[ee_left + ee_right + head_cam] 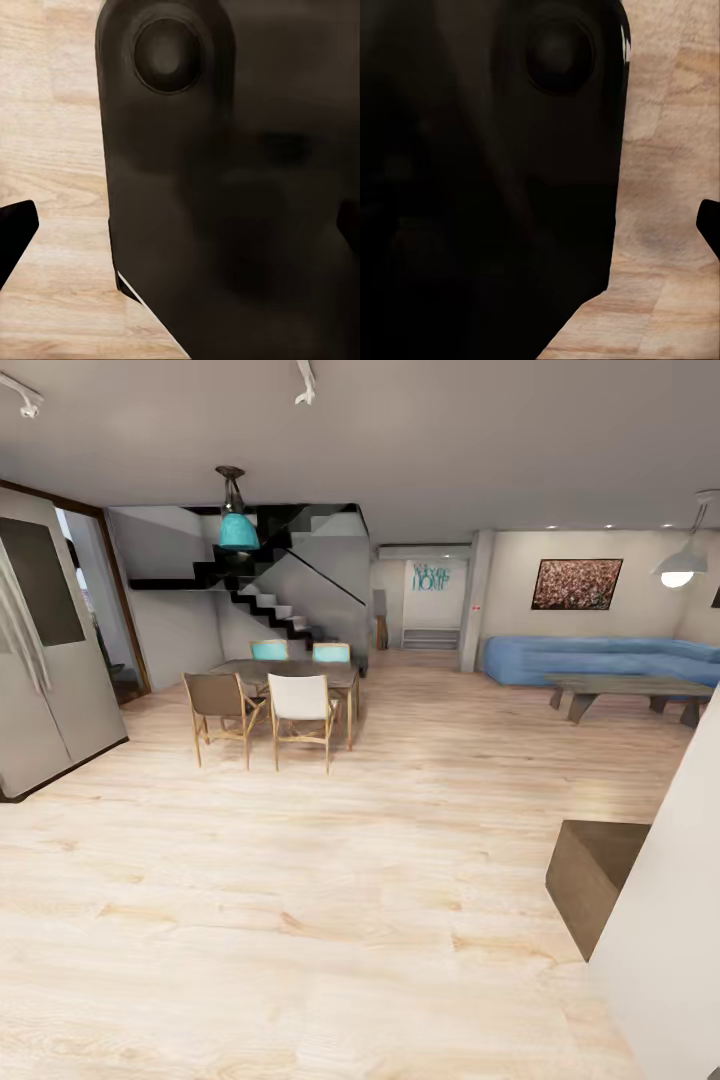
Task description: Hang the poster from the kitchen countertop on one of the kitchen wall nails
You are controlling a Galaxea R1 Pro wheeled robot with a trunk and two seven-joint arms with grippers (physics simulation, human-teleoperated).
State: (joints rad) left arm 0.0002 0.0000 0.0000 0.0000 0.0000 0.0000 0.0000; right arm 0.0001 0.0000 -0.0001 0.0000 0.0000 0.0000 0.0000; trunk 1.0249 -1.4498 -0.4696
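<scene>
The poster and the kitchen countertop are out of view. The head view looks across an open dining and living room with a light wood floor [300, 920]. In the left wrist view my left gripper [183, 229] is open: one black fingertip [15, 234] sits at one edge and the other at the opposite edge. Behind them are my own dark body and the floor. In the right wrist view my right gripper [540, 229] hangs beside the same dark body. One fingertip [711, 229] shows far out at the edge, with nothing held.
A dining table [290, 672] with several chairs stands ahead left, before a dark staircase [265, 595]. A tall grey unit [45, 660] lines the left. A blue sofa [600, 658], a low table [630, 692] and a reddish-brown picture [576, 583] are far right. A brown block [595, 875] and a white wall [670, 930] are near right.
</scene>
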